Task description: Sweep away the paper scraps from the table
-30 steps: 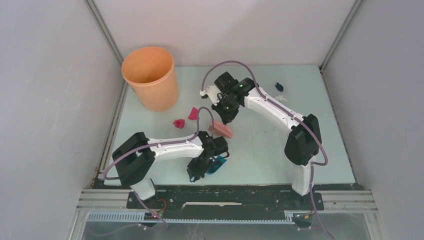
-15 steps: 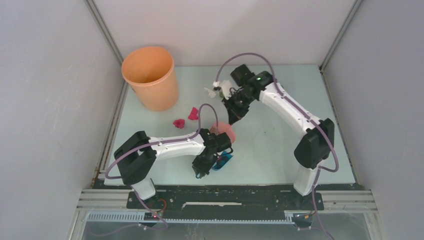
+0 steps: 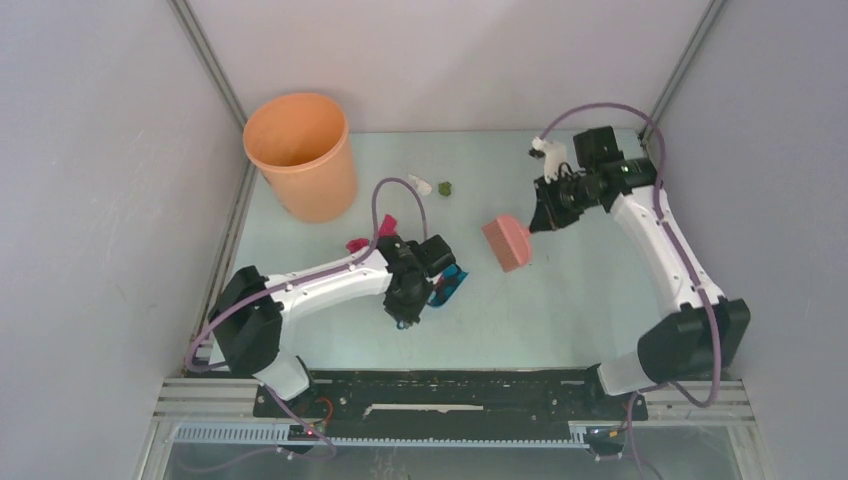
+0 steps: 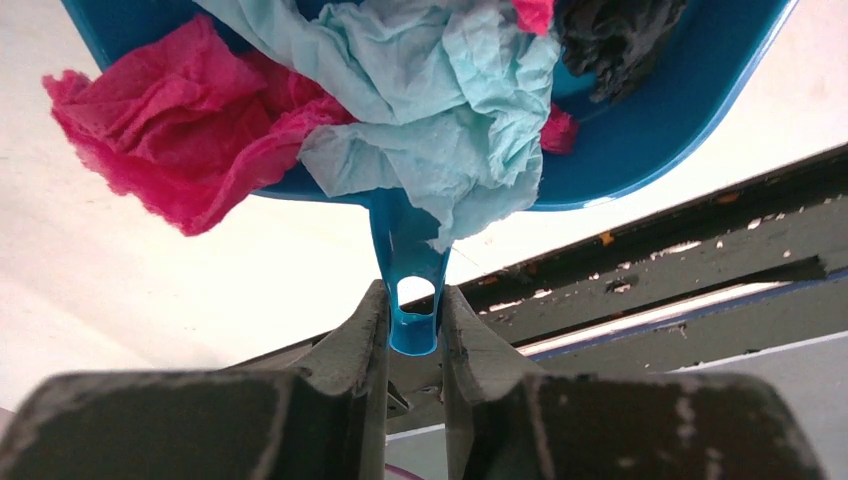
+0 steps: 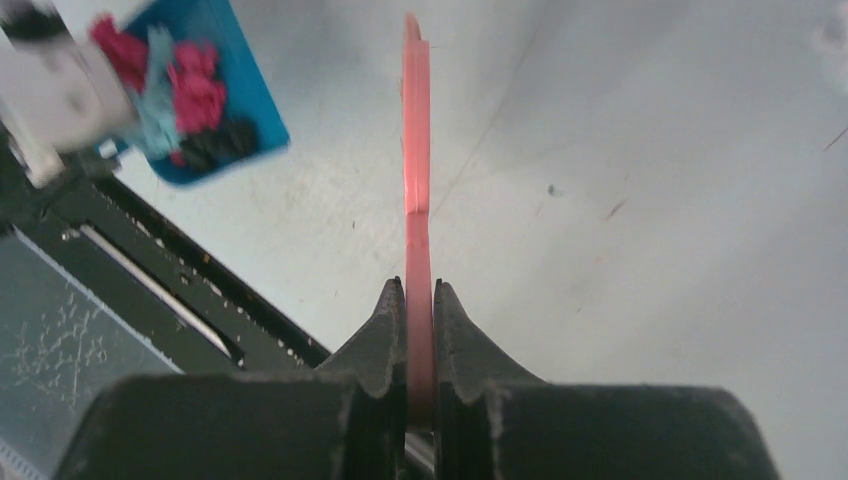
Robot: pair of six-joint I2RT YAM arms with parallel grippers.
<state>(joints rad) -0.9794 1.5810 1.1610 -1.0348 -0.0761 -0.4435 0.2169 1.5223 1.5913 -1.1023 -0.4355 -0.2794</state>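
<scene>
My left gripper (image 3: 413,303) is shut on the handle of the blue dustpan (image 3: 448,285) near the table's (image 3: 570,300) front middle. The left wrist view shows the gripper (image 4: 413,322) pinching the handle, and the dustpan (image 4: 660,120) holds magenta (image 4: 170,130), light blue (image 4: 430,120) and black (image 4: 615,35) paper scraps. My right gripper (image 3: 541,217) is shut on the pink brush (image 3: 506,243), right of centre. The brush (image 5: 416,150) shows edge-on between its jaws (image 5: 419,300). A white scrap (image 3: 420,186), an olive green scrap (image 3: 446,187) and two magenta scraps (image 3: 356,244) lie on the table.
An orange bucket (image 3: 303,153) stands at the back left corner. Grey walls and metal rails border the table. The black base rail (image 3: 450,390) runs along the front edge. The dustpan also shows at the upper left of the right wrist view (image 5: 215,100).
My right arm has swung right and back with the brush, uncovering the white and green scraps. My left gripper has carried the dustpan slightly back, toward the magenta scraps.
</scene>
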